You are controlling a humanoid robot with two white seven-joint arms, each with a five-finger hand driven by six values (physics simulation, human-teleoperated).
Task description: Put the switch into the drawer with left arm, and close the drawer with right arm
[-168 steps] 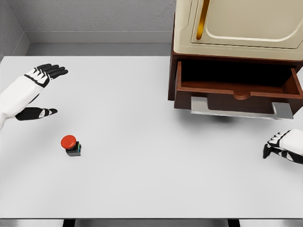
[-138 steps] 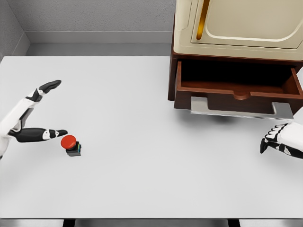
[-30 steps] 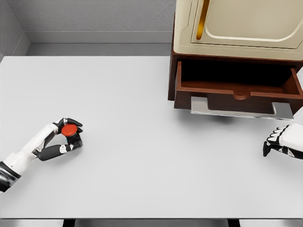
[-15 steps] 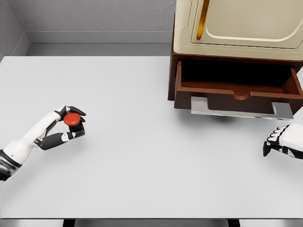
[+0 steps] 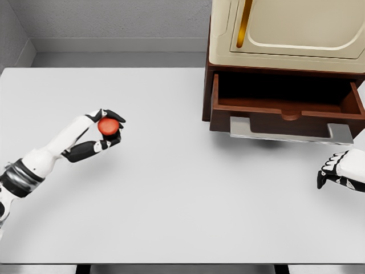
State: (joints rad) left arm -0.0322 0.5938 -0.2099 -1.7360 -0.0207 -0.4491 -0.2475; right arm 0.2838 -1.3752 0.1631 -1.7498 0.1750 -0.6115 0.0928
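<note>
The switch (image 5: 108,126), a red round button on a small dark base, is held off the white table (image 5: 171,188) by my left hand (image 5: 109,128), whose black fingers are shut around it. It hangs over the table's left half, well left of the drawer (image 5: 287,111). The brown drawer stands pulled open under the cream cabinet (image 5: 288,31), its inside dark and its grey handle (image 5: 291,135) facing front. My right hand (image 5: 337,173) rests at the right edge, below the drawer's right end, fingers curled and holding nothing.
A grey wall runs along the back of the table. The cabinet fills the back right corner, and the open drawer juts out over the table surface.
My left hand closed on the switch, lifted it off the table and has carried it up and to the right. The right hand has barely moved.
</note>
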